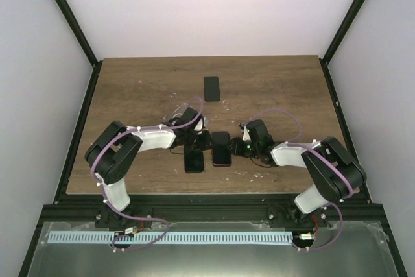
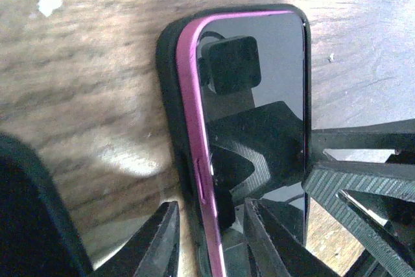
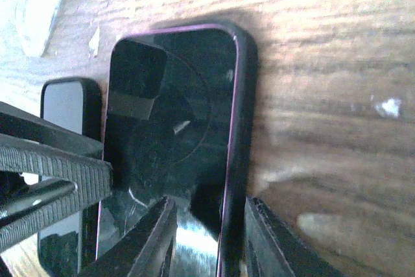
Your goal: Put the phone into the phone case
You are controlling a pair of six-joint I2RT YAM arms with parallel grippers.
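Note:
The phone has a black screen and a magenta rim, and it lies face up in the black phone case near the table's front middle. In the left wrist view the phone's magenta left edge stands proud of the case wall. My left gripper straddles that edge, one finger outside the case and one over the screen, with gaps showing. My right gripper straddles the opposite edge of the phone and case the same way. Both grippers are apart, at either side of the phone, in the top view: left gripper, right gripper.
A second black slab lies just left of the phone, also seen in the right wrist view. Another black slab lies farther back at the table's centre. Small white specks dot the wood.

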